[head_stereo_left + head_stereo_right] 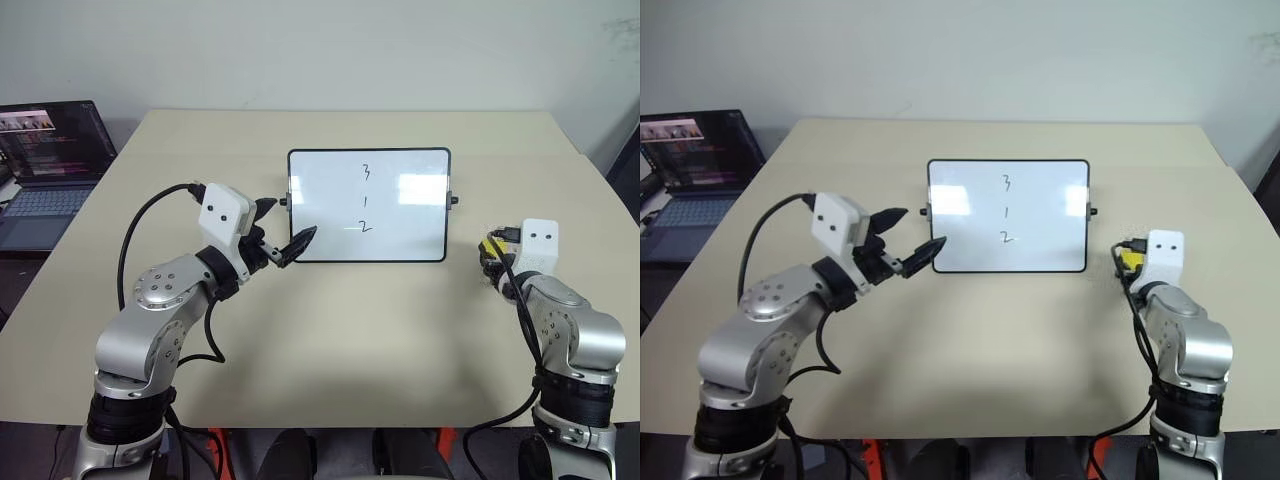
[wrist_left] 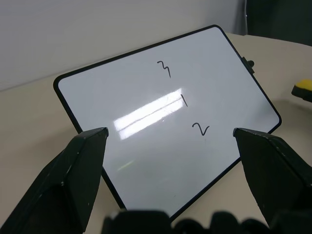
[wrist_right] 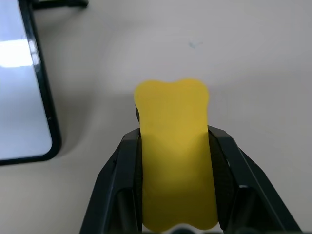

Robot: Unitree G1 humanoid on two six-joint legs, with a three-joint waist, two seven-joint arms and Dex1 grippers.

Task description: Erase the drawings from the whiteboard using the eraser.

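The whiteboard (image 1: 410, 225) stands propped upright at the middle of the table. The drawings (image 1: 365, 200) are thin black digits, 3, 1 and 2, stacked down its centre. My left gripper (image 1: 285, 225) hovers open at the board's lower left corner, its fingers (image 2: 73, 180) spread wide and holding nothing. To the right of the board, my right gripper (image 3: 174, 139) is shut on the yellow eraser (image 3: 170, 112) just above the table. The eraser (image 1: 492, 245) is a short way from the board's right edge.
An open laptop (image 1: 50, 160) sits on a lower surface off the table's far left corner. The beige table (image 1: 350, 330) is bare in front of the board. A small black knob (image 1: 455, 200) sticks out from the board's right side.
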